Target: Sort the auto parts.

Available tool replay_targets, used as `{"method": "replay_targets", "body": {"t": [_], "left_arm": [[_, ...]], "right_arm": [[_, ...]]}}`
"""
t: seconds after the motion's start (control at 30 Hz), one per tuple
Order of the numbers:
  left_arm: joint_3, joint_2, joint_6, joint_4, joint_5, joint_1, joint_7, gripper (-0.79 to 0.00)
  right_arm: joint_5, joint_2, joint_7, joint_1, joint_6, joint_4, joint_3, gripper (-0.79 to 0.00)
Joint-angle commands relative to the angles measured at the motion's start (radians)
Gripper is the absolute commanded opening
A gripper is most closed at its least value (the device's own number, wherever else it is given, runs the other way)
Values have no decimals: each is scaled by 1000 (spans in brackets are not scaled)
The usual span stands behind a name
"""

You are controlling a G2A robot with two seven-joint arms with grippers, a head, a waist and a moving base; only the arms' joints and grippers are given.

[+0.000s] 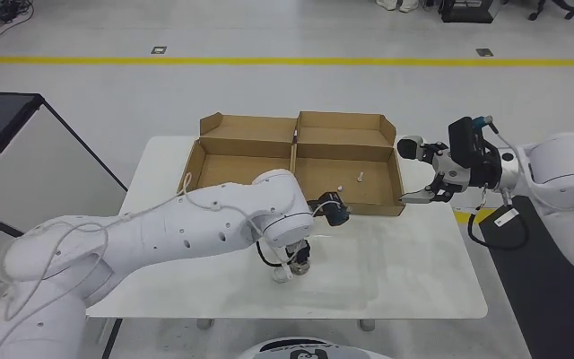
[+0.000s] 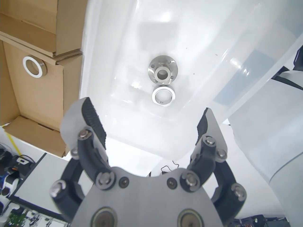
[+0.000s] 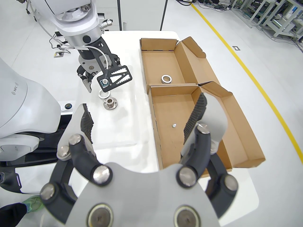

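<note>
Left gripper (image 2: 148, 114), jaws apart, hovered over the shaft collar (image 2: 163, 96); descent and closure appeared next. Right gripper (image 3: 143, 106) likewise apart.

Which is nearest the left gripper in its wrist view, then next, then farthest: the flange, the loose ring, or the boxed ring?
1. Loose ring, just ahead of the left gripper.
2. Flange, just beyond that ring.
3. Boxed ring, off to the side in the box.
</note>
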Motion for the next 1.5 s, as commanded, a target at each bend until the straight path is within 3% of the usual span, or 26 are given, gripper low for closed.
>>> {"method": "replay_targets", "body": {"t": [0.0, 0.43, 0.67, 1.07, 1.3, 1.47], "left_arm": [[-1, -10, -8, 18, 2, 9, 0, 0], [-1, -120, -123, 152, 91, 90, 0, 0], [-1, -154, -156, 191, 135, 124, 0, 0], [-1, -133, -186, 210, 163, 172, 0, 0], [-1, -110, -185, 189, 169, 190, 0, -117], [-1, -96, -186, 170, 175, 196, 0, -296]], "right_arm": [[0, 0, 0, 0, 0, 0, 0, 0], [0, 0, 0, 0, 0, 0, 0, 0], [0, 0, 0, 0, 0, 0, 0, 0], [0, 0, 0, 0, 0, 0, 0, 0], [0, 0, 0, 0, 0, 0, 0, 0], [0, 0, 0, 0, 0, 0, 0, 0]]}}
